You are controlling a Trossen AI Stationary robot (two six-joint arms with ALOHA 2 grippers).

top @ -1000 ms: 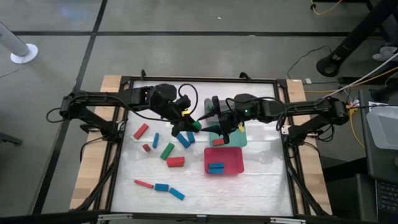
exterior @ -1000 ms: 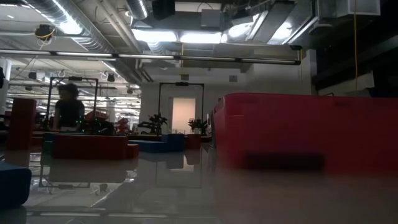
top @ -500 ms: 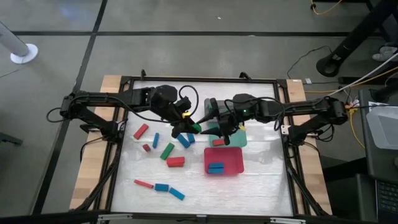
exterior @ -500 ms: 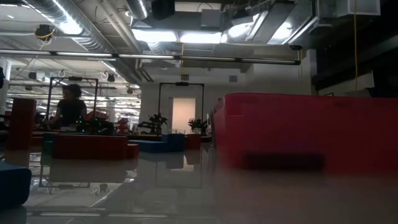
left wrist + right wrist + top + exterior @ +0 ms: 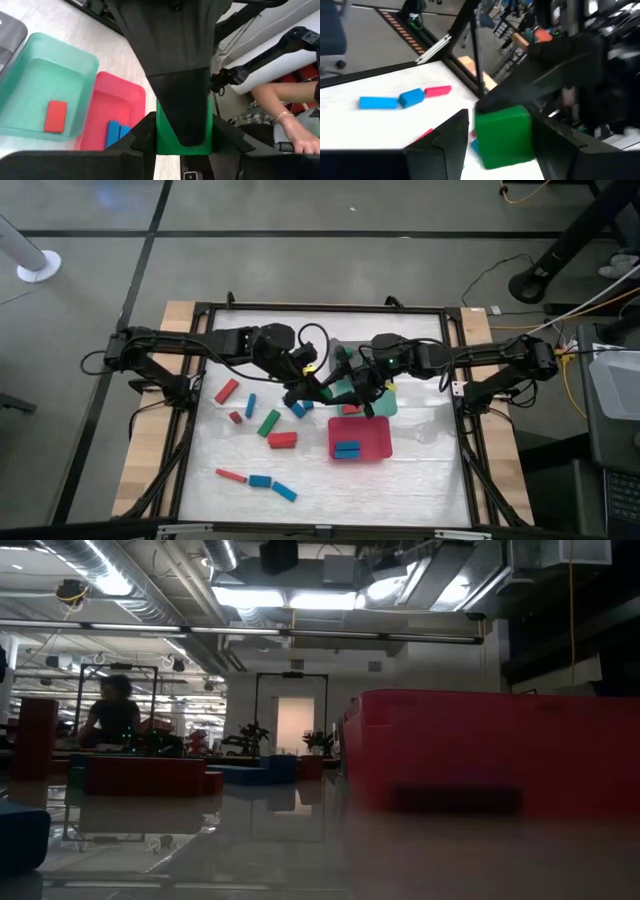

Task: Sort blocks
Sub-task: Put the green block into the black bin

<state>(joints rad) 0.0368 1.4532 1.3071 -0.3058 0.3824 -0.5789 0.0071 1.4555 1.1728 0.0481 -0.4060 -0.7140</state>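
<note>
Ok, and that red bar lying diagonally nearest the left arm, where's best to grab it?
Grip the red bar at its middle, across its two long sides, coming straight down from above. It lies flat and diagonal with nothing touching it, so the fingers should turn to straddle its narrow width. The left gripper is nearer, but it holds a green block.

White table [image 5: 420,470] with blocks [image 5: 281,440], trays [image 5: 360,437].

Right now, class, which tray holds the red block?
The teal tray: one red block lies in it. The red tray beside it holds blue blocks.
</note>
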